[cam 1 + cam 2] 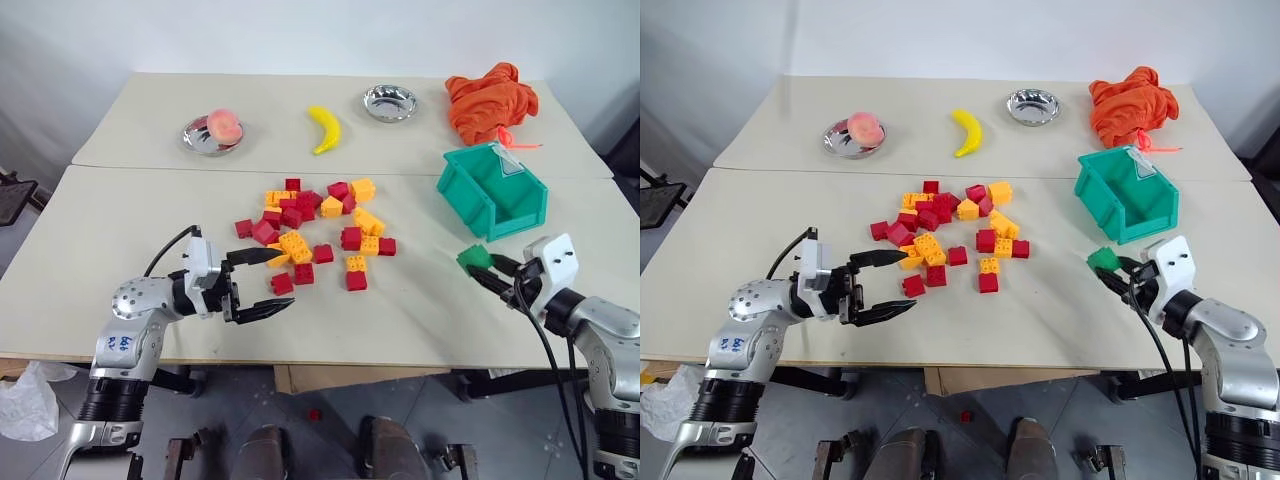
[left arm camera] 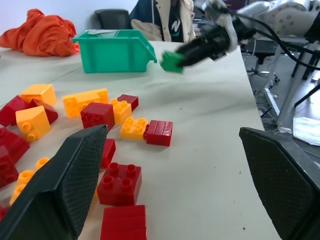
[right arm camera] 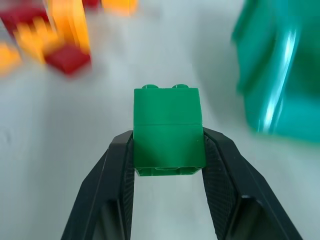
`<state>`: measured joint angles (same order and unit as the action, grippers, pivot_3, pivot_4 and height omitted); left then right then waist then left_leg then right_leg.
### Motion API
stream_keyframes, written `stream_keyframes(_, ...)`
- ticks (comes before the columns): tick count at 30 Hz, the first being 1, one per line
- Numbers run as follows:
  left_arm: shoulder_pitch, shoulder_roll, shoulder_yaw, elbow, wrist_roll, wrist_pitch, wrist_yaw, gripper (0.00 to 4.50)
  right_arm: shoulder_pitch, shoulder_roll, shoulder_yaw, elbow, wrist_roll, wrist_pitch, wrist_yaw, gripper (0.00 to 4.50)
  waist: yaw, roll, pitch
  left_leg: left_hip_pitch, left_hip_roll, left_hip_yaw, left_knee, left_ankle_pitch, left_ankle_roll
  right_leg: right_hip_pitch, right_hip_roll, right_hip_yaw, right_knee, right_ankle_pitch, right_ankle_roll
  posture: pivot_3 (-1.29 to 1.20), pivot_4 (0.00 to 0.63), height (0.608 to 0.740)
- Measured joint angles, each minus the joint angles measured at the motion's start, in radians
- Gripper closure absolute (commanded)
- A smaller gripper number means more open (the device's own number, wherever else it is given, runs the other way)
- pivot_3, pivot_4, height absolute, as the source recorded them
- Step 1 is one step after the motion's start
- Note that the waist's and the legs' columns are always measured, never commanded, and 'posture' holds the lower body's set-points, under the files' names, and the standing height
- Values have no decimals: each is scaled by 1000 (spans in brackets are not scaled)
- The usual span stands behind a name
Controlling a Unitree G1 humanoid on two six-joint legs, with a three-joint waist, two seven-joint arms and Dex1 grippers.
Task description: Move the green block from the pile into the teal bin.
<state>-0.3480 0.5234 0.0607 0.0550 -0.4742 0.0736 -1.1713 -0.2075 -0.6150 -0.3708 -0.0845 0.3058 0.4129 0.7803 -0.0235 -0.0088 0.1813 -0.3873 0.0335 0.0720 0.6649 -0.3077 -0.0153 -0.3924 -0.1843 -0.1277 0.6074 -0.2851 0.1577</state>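
arms (image 1: pixel 135 320): silver casings | black cables | pincers (image 1: pixel 258 285): black textured fingers

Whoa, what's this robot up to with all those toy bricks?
The robot's right tool is gripping a small dark green studded plastic brick, held above the table just in front of the teal plastic storage bin, not yet inside it. Its left tool hangs open beside the scatter of red, orange and yellow bricks.

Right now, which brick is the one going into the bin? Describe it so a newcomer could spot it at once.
Start at the teal plastic bin with the cut-away front, on the table's right side. Just in front of it, above the tabletop, the right gripper pinches a small green studded plastic brick between its black fingers. It is the only green brick; the pile's bricks are red, orange or yellow.
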Motion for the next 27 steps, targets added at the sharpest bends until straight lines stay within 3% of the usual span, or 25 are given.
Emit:
stream_keyframes(7, -44, -33, -3, 6, 5, -9, 15, 0, -175, -89, -68, 129, 7, -54, -94, 3037, 18, 0, 0, -1, 0, 0, 1, 0, 0, 0, 0, 0, -1, 0, 0, 0, 150, 740)
stream_keyframes(16, -101, -102, -43, 9, 15, 1, 84, 0, -441, -124, 18, 592, -110, -204, -199, 3037, 18, 0, 0, -1, 0, 0, 0, 0, 0, 0, 0, -1, -1, 0, 0, 0, 150, 740)
stream_keyframes(25, -119, -94, -41, 8, 23, 25, 137, 0, -530, -121, 55, 787, -116, -338, -143, 44, 19, 0, 0, -1, 0, 0, 0, 0, 0, 0, 0, -1, -2, 0, 0, 0, 150, 740)
stream_keyframes(27, -119, -57, -38, 8, 39, 25, 137, 0, -525, -121, 55, 791, -113, -372, -120, 44, 18, 0, 0, -1, 0, 0, 0, 0, 0, 0, 0, -1, -2, 0, 0, 0, 150, 740)
